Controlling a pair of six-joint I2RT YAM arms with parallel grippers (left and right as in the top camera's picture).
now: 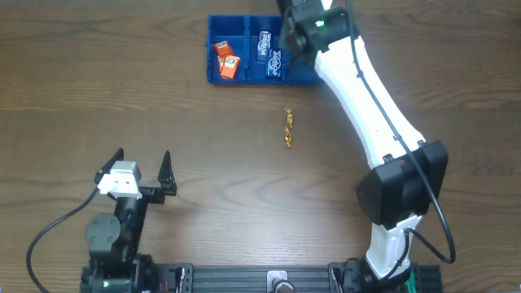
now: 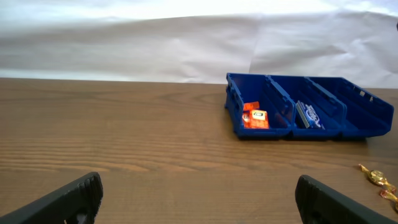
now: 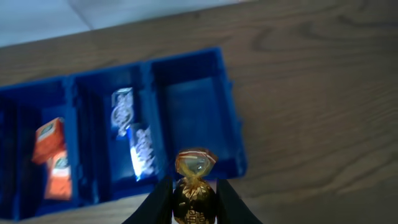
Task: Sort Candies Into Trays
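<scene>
A blue tray [image 1: 213, 65] with three compartments sits at the table's far side. Three orange candies [image 1: 226, 60] lie in its left compartment and two blue-wrapped candies [image 1: 269, 53] in the middle one; in the right wrist view the third compartment [image 3: 194, 112] looks bare. My right gripper [image 3: 194, 194] hovers near the tray's front edge, shut on a gold-wrapped candy [image 3: 194, 180]. Two more gold candies [image 1: 288, 128] lie on the wood in front of the tray. My left gripper [image 1: 143, 161] rests open near the table's front left, far from the tray [image 2: 298, 112].
The wooden table [image 1: 122, 89] has wide bare room left of the tray and across the middle. The right arm's white link [image 1: 370, 102] slants over the table's right side. A white sheet [image 2: 155, 43] hangs behind the table.
</scene>
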